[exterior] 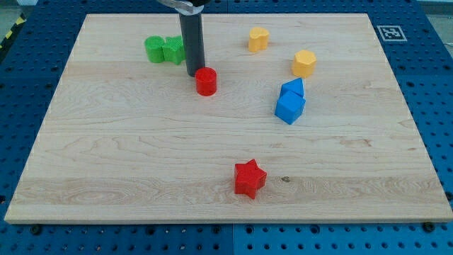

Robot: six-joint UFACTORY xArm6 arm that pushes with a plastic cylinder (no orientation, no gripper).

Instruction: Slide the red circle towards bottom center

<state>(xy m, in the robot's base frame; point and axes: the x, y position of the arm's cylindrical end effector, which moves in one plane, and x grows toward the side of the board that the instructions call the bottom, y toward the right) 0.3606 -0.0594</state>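
Red circle (206,81) just right of my tip (194,74) on the worktop (106,170), rod partly hiding one green block (164,49); no fingers visible.

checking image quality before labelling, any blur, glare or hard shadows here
Camera view: sharp overall, light even and soft. No glare on the pale wooden board. The red round block and red star block show crisp edges and only faint shadows. My tip is sharp; the rod's top is cropped.

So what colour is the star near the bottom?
Red: the star block shows clearly in the camera view.
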